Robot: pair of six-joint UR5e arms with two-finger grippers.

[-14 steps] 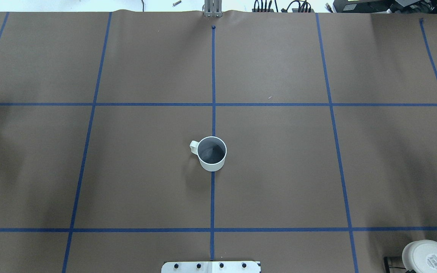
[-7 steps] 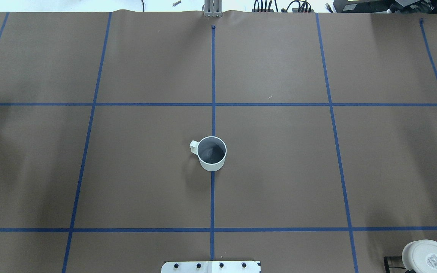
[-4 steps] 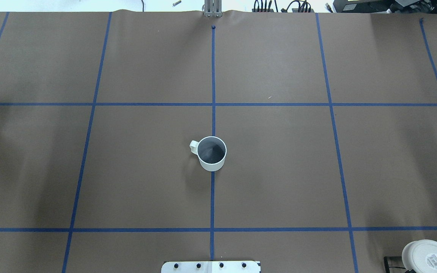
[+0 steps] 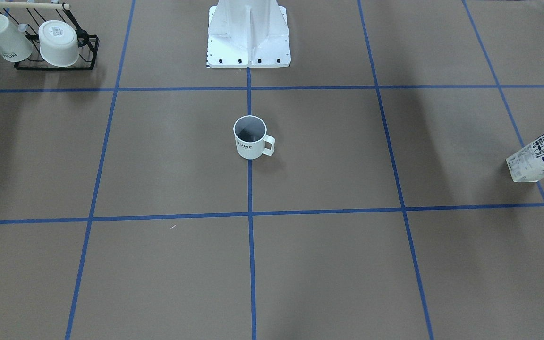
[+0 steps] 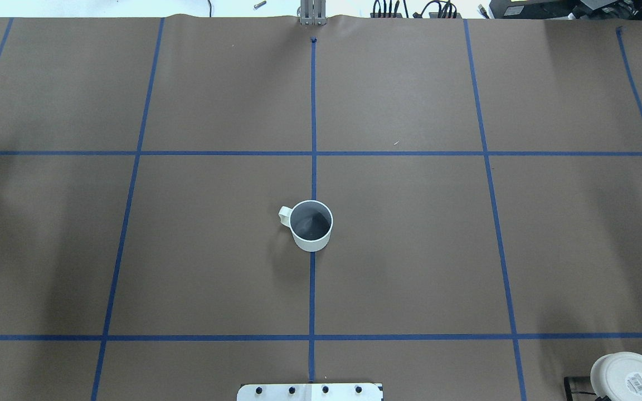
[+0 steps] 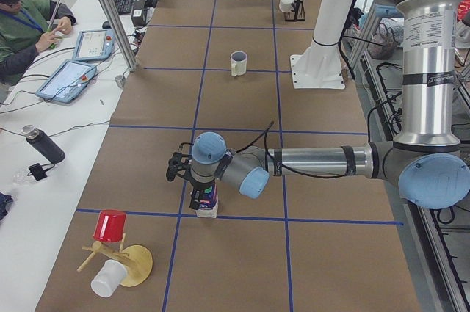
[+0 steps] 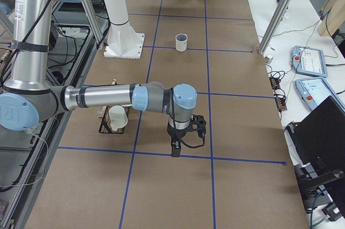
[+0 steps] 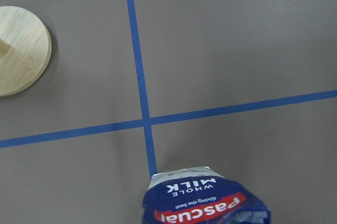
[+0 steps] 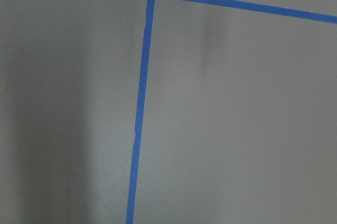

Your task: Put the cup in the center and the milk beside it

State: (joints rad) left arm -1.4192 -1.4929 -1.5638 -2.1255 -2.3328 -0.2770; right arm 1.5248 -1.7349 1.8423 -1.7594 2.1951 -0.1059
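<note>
Milk (image 4: 536,159) is the one to watch: it stands far out at the left end of the worktop (image 5: 410,278), by a tape crossing, well apart from the cup (image 5: 311,225). The cup is upright at the centre (image 5: 354,234), right on the middle tape line, so that half of the job looks done.

The left tool (image 6: 200,196) hangs right at the carton's top. I cannot tell whether it is wide, narrow or clamped on: the side view is too coarse, and its wrist camera shows only the gable, no fingers. The right tool (image 7: 176,147) points down over bare worktop near the rack (image 4: 93,47); I cannot tell its state either.

The step in hand, as I read it, is to take the milk and carry it in. The tool should grip the flat sides below the gable, squarely and not so hard that the carton buckles. It should lift straight, because a tall, narrow box tips easily, and set the carton down upright just beside the cup without a nudge.

Mind the handle! It sticks out towards the robot's left, the very side the milk comes from, so a small gap there is wise.

Around it, a wooden stand (image 6: 136,268) with a red cup (image 6: 110,225) sits near the carton, close enough to clip on a careless lift. The rack with two white cups is well apart at the other end.
</note>
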